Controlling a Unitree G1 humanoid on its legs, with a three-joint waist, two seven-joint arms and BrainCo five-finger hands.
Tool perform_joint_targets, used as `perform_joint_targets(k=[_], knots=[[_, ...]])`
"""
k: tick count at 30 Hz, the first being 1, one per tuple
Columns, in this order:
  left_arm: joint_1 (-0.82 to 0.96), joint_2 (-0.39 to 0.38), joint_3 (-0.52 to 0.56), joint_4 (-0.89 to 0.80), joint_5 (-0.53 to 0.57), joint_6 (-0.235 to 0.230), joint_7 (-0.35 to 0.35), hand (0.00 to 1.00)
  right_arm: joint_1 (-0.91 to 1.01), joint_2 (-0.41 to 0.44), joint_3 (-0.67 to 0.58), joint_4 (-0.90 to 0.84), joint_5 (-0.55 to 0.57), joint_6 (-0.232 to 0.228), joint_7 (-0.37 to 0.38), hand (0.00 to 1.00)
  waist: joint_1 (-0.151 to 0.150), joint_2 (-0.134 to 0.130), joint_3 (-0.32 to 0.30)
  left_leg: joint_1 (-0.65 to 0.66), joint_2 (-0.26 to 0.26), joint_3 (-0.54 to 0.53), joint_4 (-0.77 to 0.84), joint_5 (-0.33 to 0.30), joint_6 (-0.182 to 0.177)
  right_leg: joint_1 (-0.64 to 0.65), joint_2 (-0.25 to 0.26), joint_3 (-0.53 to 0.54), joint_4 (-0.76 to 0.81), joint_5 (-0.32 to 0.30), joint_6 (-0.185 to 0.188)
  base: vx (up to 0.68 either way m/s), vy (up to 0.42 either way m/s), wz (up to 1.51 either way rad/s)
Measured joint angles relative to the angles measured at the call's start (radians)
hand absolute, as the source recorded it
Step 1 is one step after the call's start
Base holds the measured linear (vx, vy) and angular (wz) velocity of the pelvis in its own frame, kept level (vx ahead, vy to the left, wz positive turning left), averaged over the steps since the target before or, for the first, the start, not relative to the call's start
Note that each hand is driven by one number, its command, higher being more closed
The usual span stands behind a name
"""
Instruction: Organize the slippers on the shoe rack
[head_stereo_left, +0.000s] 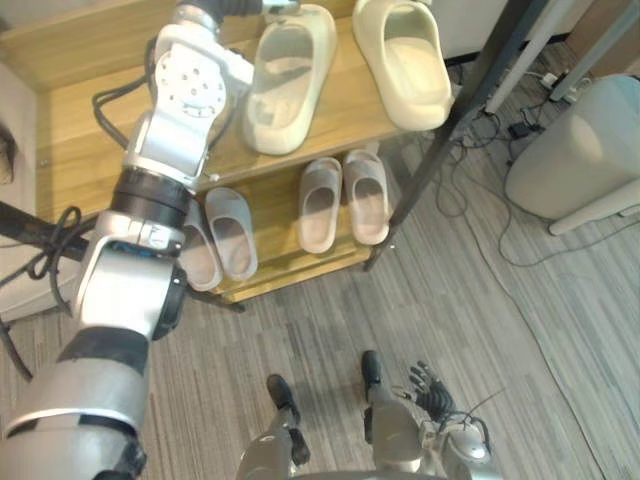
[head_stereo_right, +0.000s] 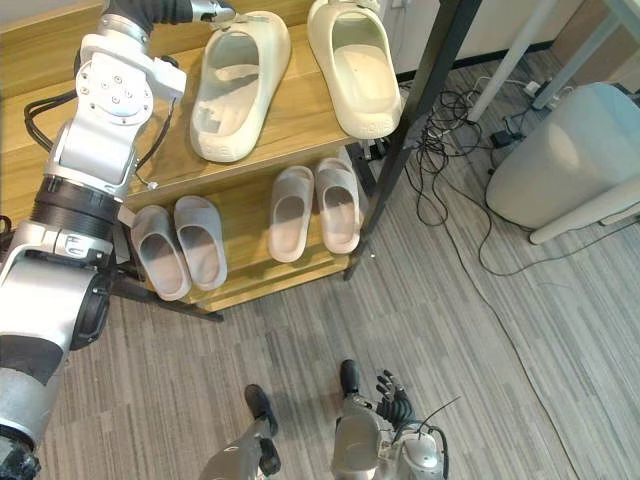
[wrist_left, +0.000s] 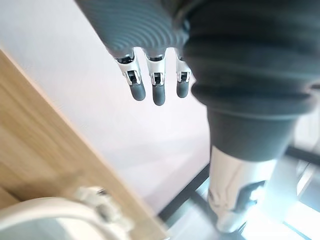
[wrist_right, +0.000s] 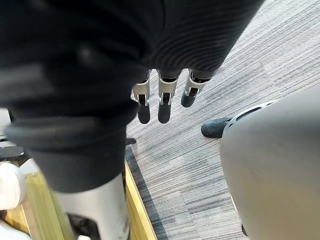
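Left eye view: I am looking down at the shoe rack (head_stereo_left: 70, 150). Two cream slippers are sitting on its top level, the left cream slipper (head_stereo_left: 290, 80) lying slightly askew beside the right cream slipper (head_stereo_left: 405, 60). Four grey slippers (head_stereo_left: 320, 205) are resting on the level below in two pairs. That makes six in all, sorted by colour. My right robot hand (head_stereo_left: 430, 390) is hanging idle, low over the floor (head_stereo_left: 450, 300).

Right eye view: my left robot hand (head_stereo_right: 205, 12) is hovering at the far end of the askew slipper, I judge in order to square it with its mate.

Left wrist view: its fingers (wrist_left: 156, 87) are stretching out straight, released and grasping nothing, above the rack's wood and a cream rim.

Right wrist view: the right fingers (wrist_right: 162, 107) are dangling relaxed and empty over the floor.
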Motion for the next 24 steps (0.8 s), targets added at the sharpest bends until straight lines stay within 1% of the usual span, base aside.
perform_joint_targets(k=[3,5,6,10,12,15,17,19,24], knots=[[0.124,-0.010,0.045,-0.094,-0.071,-0.016,0.003,0.00,0.000,-0.002,0.001,0.008,-0.001,0.000,-0.001,0.00,0.007,0.000,-0.001,0.000,0.000,-0.026,-0.001,0.007,0.000,0.015,-0.001,-0.022,0.000,-0.005,0.002,-0.03,0.019,0.20],[0.160,-0.013,0.053,-0.117,-0.089,-0.019,0.005,0.00,0.000,-0.004,0.003,0.012,-0.003,0.000,-0.002,0.00,0.011,-0.001,-0.002,0.000,0.001,-0.032,-0.001,0.009,0.000,0.019,-0.001,-0.028,0.000,-0.006,0.002,-0.02,0.020,0.15],[0.205,-0.014,0.058,-0.134,-0.137,-0.026,0.005,0.00,0.000,-0.008,0.003,0.015,-0.011,0.001,-0.002,0.00,0.024,-0.001,-0.005,0.000,0.000,-0.038,-0.002,0.011,0.000,0.022,-0.001,-0.035,0.000,-0.007,0.001,-0.03,0.026,0.14],[0.270,-0.033,0.086,-0.148,-0.188,-0.036,0.001,0.00,0.000,-0.009,0.004,0.021,-0.021,0.002,-0.002,0.00,0.030,-0.003,-0.012,0.000,-0.001,-0.050,0.000,0.014,0.001,0.030,-0.003,-0.045,0.000,-0.006,0.002,-0.01,0.025,0.11],[0.302,-0.043,0.086,-0.159,-0.202,-0.036,-0.001,0.00,0.000,-0.009,0.004,0.022,-0.021,0.002,-0.003,0.00,0.030,-0.003,-0.013,0.003,-0.003,-0.059,0.000,0.017,0.002,0.040,-0.005,-0.055,-0.002,-0.006,0.002,-0.01,0.029,0.13],[0.372,-0.082,0.084,-0.169,-0.216,-0.036,-0.003,0.00,0.000,-0.010,0.007,0.044,-0.022,0.002,-0.004,0.00,0.032,-0.003,-0.040,0.003,-0.006,-0.066,-0.001,0.017,0.003,0.045,-0.007,-0.063,-0.003,-0.008,0.004,0.00,0.025,0.07],[0.395,-0.112,0.082,-0.169,-0.222,-0.036,-0.010,0.00,0.000,-0.010,0.009,0.048,-0.023,0.003,-0.006,0.00,0.032,-0.003,-0.043,0.006,-0.008,-0.077,-0.001,0.017,0.003,0.056,-0.009,-0.078,-0.003,-0.014,0.003,-0.01,0.021,0.16],[0.406,-0.113,0.080,-0.169,-0.222,-0.035,-0.022,0.00,0.000,-0.009,0.009,0.048,-0.023,0.004,-0.007,0.00,0.032,-0.002,-0.045,0.007,-0.008,-0.080,-0.002,0.017,0.003,0.058,-0.009,-0.084,-0.003,-0.022,-0.002,-0.02,0.015,0.09],[0.431,-0.132,0.059,-0.169,-0.229,-0.034,-0.025,0.00,0.000,-0.009,0.009,0.048,-0.023,0.012,-0.011,0.00,0.038,-0.001,-0.046,0.007,-0.008,-0.078,-0.005,0.016,0.002,0.058,-0.009,-0.089,-0.002,-0.023,-0.004,-0.02,0.012,0.00]])
